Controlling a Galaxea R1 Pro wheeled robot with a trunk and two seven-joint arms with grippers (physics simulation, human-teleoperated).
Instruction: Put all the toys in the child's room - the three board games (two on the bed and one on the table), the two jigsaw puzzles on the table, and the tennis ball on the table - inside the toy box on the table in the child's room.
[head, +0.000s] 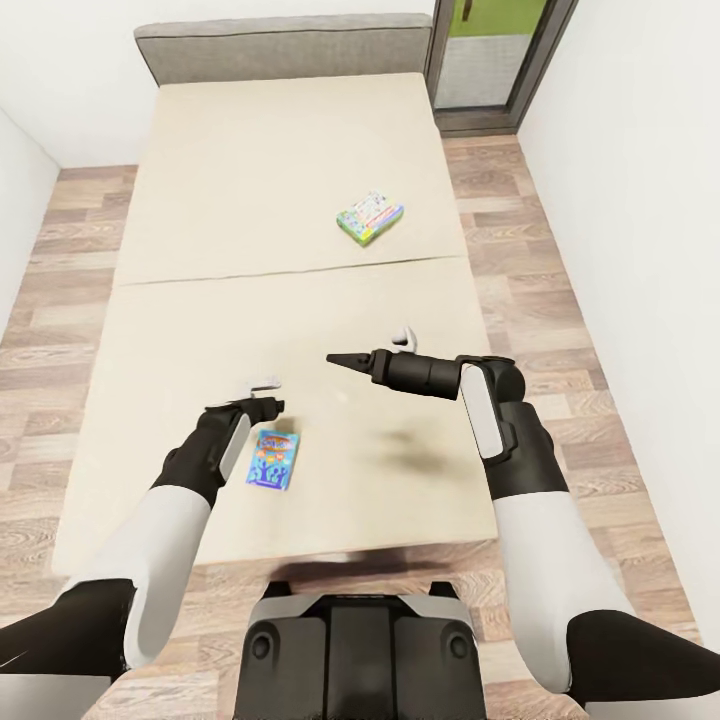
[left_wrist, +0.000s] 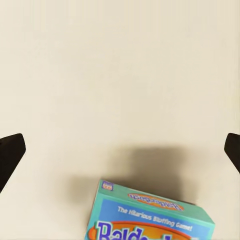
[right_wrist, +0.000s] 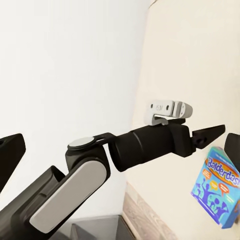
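Observation:
Two board games lie on the beige bed (head: 230, 200). A blue-green Balderdash box (head: 273, 459) rests near the bed's front edge, and a white-green box (head: 370, 218) lies farther back toward the right. My left gripper (head: 262, 407) hovers just behind and left of the Balderdash box (left_wrist: 150, 215); its fingers (left_wrist: 11, 152) stand wide apart and hold nothing. My right gripper (head: 338, 359) points left above the middle of the mattress, open, with its fingers (right_wrist: 10, 150) spread. The right wrist view looks at the left gripper and the Balderdash box (right_wrist: 220, 187).
A grey padded headboard (head: 285, 45) closes the far end of the bed. Wood-plank floor (head: 560, 300) runs along both sides, with white walls close by. A dark-framed door (head: 490, 55) stands at the back right. My base (head: 360, 650) is at the bed's foot.

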